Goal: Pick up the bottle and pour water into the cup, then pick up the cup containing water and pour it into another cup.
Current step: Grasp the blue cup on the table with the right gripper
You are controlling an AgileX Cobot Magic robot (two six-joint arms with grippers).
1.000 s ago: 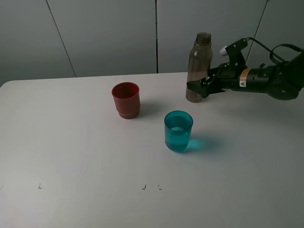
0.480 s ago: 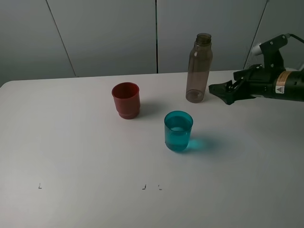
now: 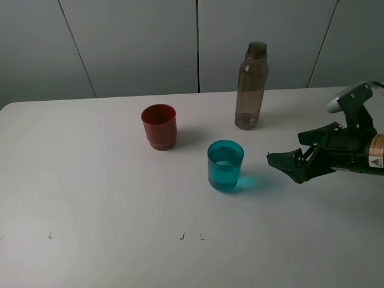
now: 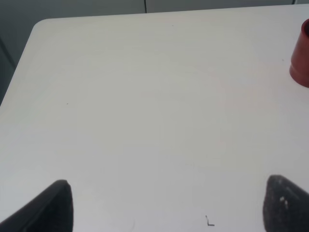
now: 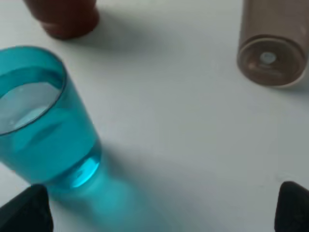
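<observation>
The right gripper [image 3: 284, 147] stood at right centre of the high view, jaws spread wide and gripping nothing, tips towards the cup [image 3: 225, 166] at centre, near but apart. Water showed in the cup. The bottle [image 3: 251, 87] stood upright above it, and another cup [image 3: 159, 126] stood to the upper left. The left gripper [image 4: 169, 208] gaped empty over the white table [image 3: 90, 180].

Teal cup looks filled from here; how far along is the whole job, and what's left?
Done: the bottle stands upright with no gripper on it, and the teal cup holds water. In hand: the right gripper, open and empty, sits beside the teal cup, pointing at it without touching. Left: grasp the teal cup and pour it into the red cup, which stands apart from it.
</observation>
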